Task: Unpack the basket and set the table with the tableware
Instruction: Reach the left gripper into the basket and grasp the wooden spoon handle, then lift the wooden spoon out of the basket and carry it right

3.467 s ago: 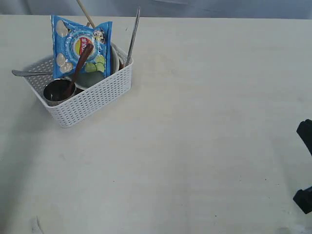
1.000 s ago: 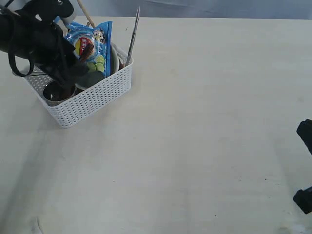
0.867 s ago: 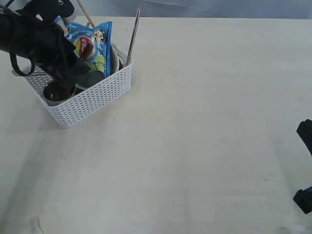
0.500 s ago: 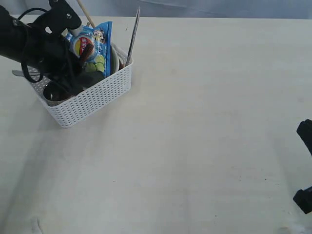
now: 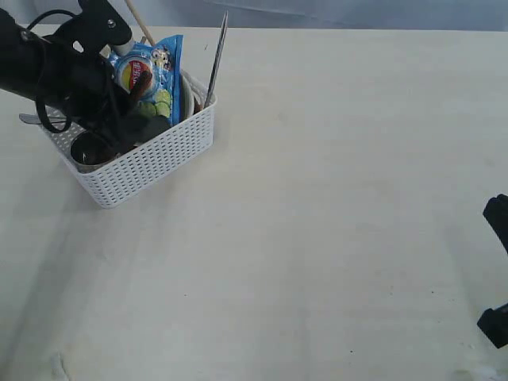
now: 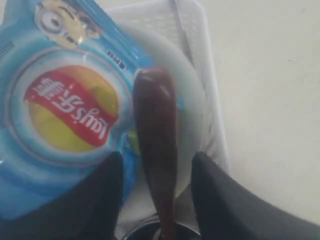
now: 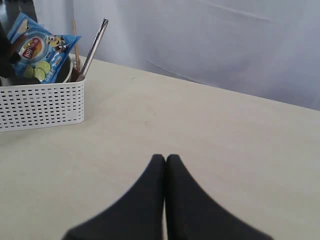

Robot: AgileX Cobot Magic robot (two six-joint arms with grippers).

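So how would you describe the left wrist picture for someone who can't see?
A red-brown wooden spoon stands between the fingers of the open left gripper, not yet gripped. Beside it are a blue chips bag and a pale bowl, in the white basket.

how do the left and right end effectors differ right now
The left end effector is open, straddling the dark wooden spoon, not yet clamped; the right end effector is shut and holds nothing. The left reaches into the basket; the right hangs over the table, far from the basket. Both are black.
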